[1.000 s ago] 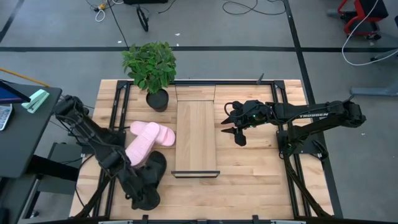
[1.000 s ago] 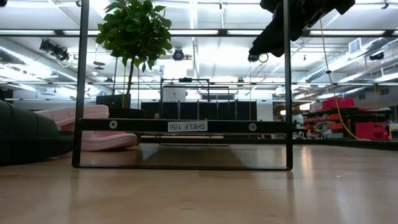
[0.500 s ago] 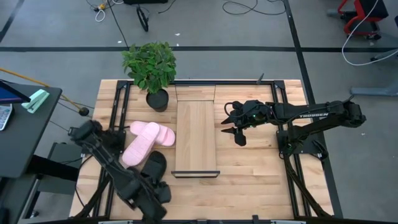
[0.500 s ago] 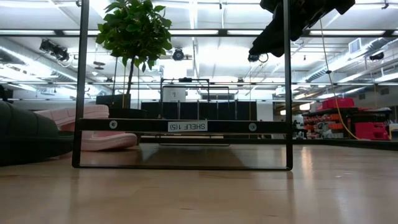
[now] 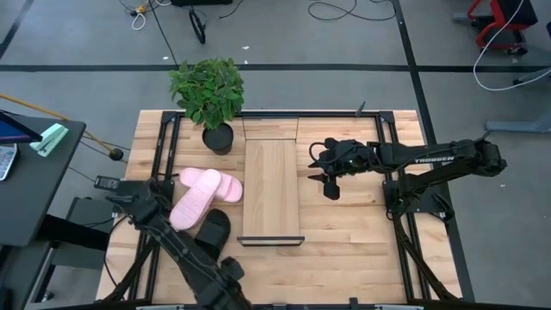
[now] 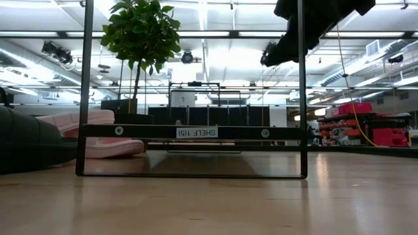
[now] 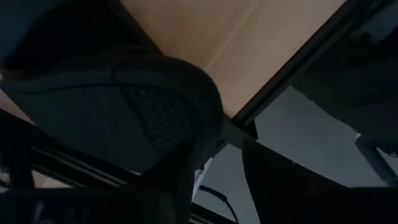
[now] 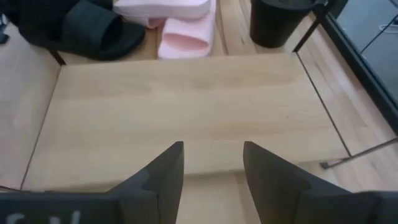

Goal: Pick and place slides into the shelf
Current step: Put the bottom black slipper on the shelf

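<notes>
At seven o'clock on the table, the left end effector has swung down over a black slide and is closing on it, though I cannot tell if it grips yet, while the right end effector hangs part-open and empty at three o'clock of the bare shelf.

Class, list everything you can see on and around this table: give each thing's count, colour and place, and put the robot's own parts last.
pink slides: two, pale pink, left of the shelf.
black slide: one seen on the table, matte black, near edge, beside the pink pair.
shelf: one, pale wood board, black frame, table centre, nothing on it.
potted plant: one, green, black pot, far side.
left gripper: one, dark, near left edge, a dark slide close before its camera.
right gripper: one, dark, open, right of the shelf.
</notes>
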Available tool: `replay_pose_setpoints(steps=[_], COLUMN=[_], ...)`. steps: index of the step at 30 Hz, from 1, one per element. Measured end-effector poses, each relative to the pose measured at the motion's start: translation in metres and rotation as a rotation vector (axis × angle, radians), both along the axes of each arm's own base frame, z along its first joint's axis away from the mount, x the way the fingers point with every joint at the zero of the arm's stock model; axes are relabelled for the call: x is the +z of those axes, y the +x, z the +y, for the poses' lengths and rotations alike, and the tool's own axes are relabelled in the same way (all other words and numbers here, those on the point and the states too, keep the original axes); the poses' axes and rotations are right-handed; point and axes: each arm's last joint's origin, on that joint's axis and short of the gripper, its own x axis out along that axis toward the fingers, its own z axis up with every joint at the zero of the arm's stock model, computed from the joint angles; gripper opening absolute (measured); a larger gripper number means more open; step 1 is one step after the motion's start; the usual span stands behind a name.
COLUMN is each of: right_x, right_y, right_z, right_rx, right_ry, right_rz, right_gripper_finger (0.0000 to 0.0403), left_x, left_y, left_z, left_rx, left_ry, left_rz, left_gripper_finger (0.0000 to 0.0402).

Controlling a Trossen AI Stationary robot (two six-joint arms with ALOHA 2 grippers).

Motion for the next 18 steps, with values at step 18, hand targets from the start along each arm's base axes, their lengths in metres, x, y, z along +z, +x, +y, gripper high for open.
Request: replay_pose_setpoints(steps=[18], right_x=[-0.018], right_y=[-0.005], right_z=[0.000], right_rx=[-0.012], right_ry=[0.016], right_rz=[0.054], right_gripper_finger=[0.0172], left_x=[-0.008], left_y=[0.008], left_z=[0.003], left_rx=[-0.098], left_ry=[-0.077], left_rz=[0.053], left_gripper_finger=[0.0060])
